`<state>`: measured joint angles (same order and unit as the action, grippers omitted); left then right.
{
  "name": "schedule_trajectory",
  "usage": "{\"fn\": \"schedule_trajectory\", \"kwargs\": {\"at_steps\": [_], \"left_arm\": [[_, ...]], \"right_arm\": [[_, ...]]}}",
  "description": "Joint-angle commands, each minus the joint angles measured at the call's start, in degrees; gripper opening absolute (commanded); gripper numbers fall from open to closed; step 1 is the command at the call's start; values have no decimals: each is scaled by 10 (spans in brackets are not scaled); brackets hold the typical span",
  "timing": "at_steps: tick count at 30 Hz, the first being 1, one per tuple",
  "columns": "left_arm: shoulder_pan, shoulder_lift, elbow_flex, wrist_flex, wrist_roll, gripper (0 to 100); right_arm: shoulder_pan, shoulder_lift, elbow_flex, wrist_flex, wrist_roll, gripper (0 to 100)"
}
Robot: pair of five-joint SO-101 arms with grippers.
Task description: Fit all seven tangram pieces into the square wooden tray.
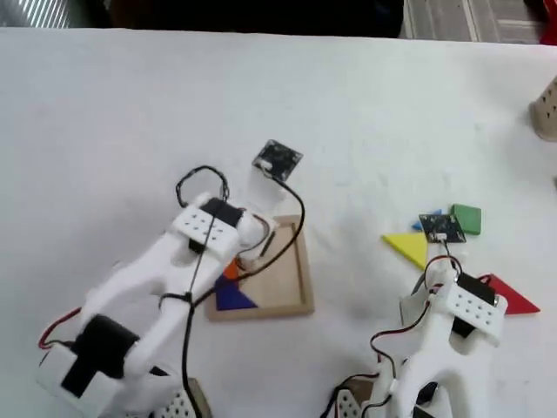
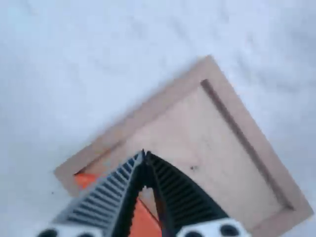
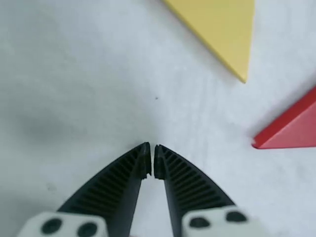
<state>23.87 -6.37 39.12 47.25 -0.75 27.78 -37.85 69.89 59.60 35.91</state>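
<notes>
Two pieces in, more to go: orange [image 1: 231, 271] and blue [image 1: 233, 299] sit in the tray's [image 1: 270, 309] near-left corner under the closed, empty left end effector [image 2: 144, 157]. Yellow [image 1: 407, 246], green [image 1: 467, 218] and red [image 1: 515, 298] wait on the counter [image 1: 130, 104] at right, by the closed, empty right end effector [image 3: 150, 148].

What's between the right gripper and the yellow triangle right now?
Nothing: the right wrist view shows bare white table from the right gripper to the yellow triangle; the red piece lies off that line.
</notes>
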Motion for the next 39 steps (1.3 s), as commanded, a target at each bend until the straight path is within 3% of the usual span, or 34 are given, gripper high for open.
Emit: {"fn": "schedule_trajectory", "kwargs": {"at_steps": [1,8,17,23,29,33,39], "left_arm": [[26,-59,-11,-25,43,23],[116,-68,25,-26,64,26],[120,-69,25,-20,64,49],[119,-69,2,72,68,231],[113,-69,-23,146,64,251],[113,-69,-4,132,63,252],[88,-64,46,21,63,252]], "right_arm": [[-6,-11,-3,-7,6,18],[-6,-11,-3,-7,6,18],[-6,-12,-3,-7,6,18],[-6,-12,-3,-7,6,18],[-6,-12,-3,-7,6,18],[-6,-12,-3,-7,6,18],[-6,-12,-3,-7,6,18]]}}
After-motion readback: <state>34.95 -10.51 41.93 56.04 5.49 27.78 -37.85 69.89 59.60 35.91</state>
